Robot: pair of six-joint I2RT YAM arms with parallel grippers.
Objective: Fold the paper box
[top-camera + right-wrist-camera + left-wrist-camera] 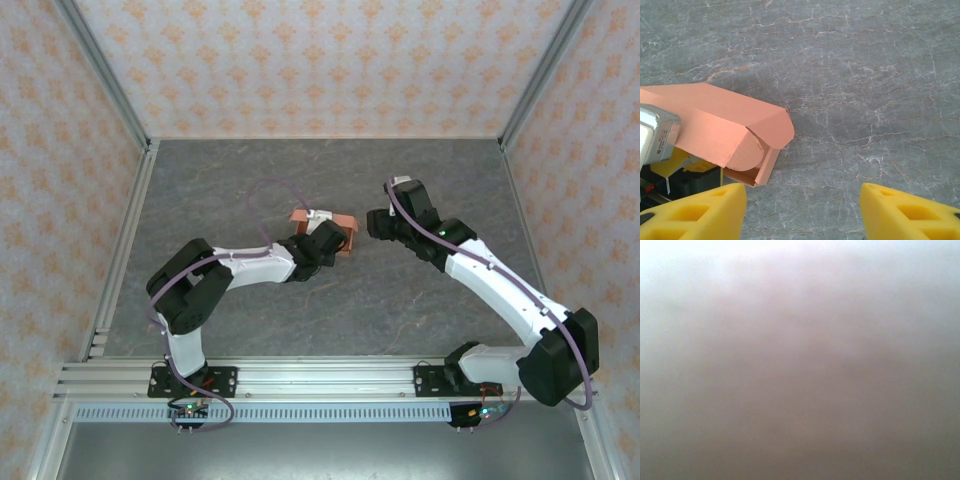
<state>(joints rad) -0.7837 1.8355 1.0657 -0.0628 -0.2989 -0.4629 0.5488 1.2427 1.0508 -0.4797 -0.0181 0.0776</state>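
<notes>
Right wrist shows paper box (722, 131) near right gripper (802, 212)

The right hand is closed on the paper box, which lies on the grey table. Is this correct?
No. The right hand is open, apart from the paper box, which lies on the grey table; the right wrist view shows this.

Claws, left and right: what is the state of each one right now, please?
Left claw: at the paper box; open or closed cannot be told.
Right claw: open, holding nothing.
</notes>
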